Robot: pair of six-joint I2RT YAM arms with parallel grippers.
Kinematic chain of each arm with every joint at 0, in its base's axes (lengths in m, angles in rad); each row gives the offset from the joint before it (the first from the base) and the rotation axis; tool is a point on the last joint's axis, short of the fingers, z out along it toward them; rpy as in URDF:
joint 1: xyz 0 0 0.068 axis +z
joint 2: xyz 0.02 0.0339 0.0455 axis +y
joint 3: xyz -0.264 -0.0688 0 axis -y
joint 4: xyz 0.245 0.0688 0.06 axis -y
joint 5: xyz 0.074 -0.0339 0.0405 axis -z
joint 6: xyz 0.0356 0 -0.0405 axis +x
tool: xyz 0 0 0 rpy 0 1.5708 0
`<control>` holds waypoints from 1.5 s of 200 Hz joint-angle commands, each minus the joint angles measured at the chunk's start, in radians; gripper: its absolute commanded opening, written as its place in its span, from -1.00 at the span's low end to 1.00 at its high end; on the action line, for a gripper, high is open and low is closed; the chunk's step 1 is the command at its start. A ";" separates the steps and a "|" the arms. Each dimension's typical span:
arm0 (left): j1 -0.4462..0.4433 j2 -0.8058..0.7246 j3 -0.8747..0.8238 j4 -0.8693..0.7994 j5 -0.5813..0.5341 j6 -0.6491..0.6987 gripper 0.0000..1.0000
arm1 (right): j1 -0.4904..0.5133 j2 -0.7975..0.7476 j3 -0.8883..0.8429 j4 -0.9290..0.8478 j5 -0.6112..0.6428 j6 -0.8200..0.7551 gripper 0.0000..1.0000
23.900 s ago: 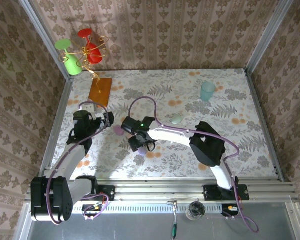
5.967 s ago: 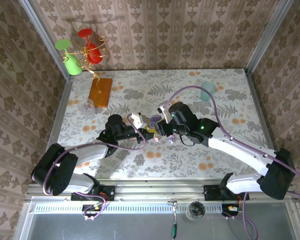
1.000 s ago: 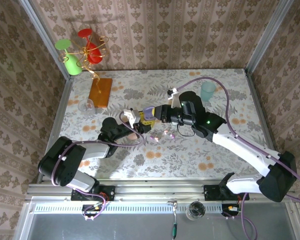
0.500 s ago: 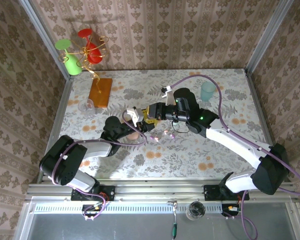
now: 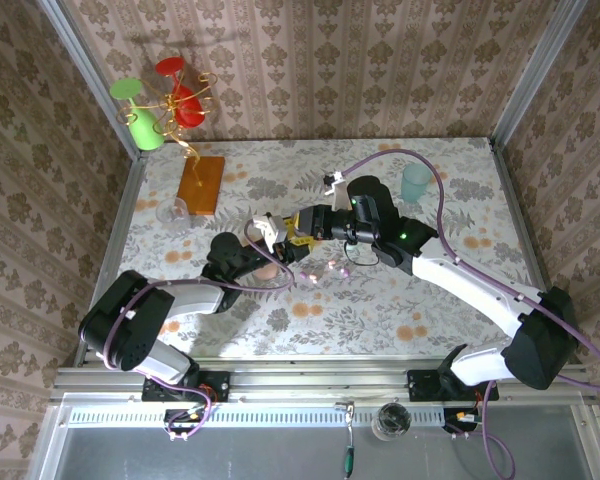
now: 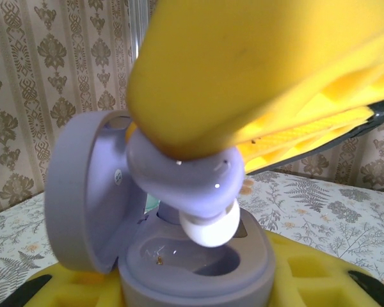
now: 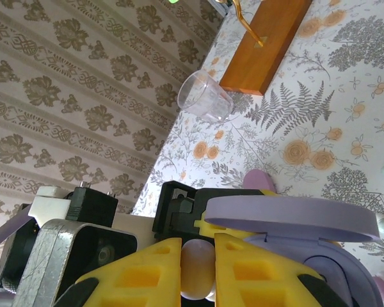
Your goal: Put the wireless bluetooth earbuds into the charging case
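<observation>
Right tool (image 7: 197,268): clenched on one lilac earbud (image 6: 192,182), white tip pointing down; seen at centre of the left wrist view.
Left tool (image 6: 192,291): clamped on the base of the lilac charging case (image 6: 259,252), along the lower edge of the same view.
Earbud position: just above the case's open well (image 6: 179,256), apart from it and not yet seated (held in mid-air over the worktop (image 5: 380,310), centre of the overhead view).
Case, state: upright, lid (image 6: 89,192) swung open to the left of the frame.
Case, contents: the well in view holds nothing; whether a second well is filled is hidden behind the earbud.
Clear cup (image 7: 205,97): upper middle of the right wrist view, upright on the worktop, apparently empty.
Teal cup (image 5: 416,183): upper right of the overhead view, upright, contents not discernible.
Risk, misalignment: the tip looks slightly off the well's centre, so a straight descent could catch the rim.
Risk, early release: a bud let go before seating would likely roll off the case onto the worktop.
Risk, slip: glossy plastic between foam pads may twist under a downward push.
Risk, case shift: pressing hard could tip the case in its grip or knock the lid closed.
</observation>
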 commanded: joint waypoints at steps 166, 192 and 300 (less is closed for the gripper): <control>0.005 -0.025 0.028 0.042 -0.017 -0.038 -0.54 | -0.008 0.033 -0.003 -0.066 0.082 -0.023 -0.51; 0.008 -0.026 0.023 0.041 -0.016 -0.037 -0.55 | -0.007 0.025 -0.001 -0.071 0.089 -0.026 -0.44; 0.015 0.004 0.025 0.041 0.029 -0.035 -0.55 | -0.013 -0.085 -0.053 0.020 0.009 -0.023 -0.29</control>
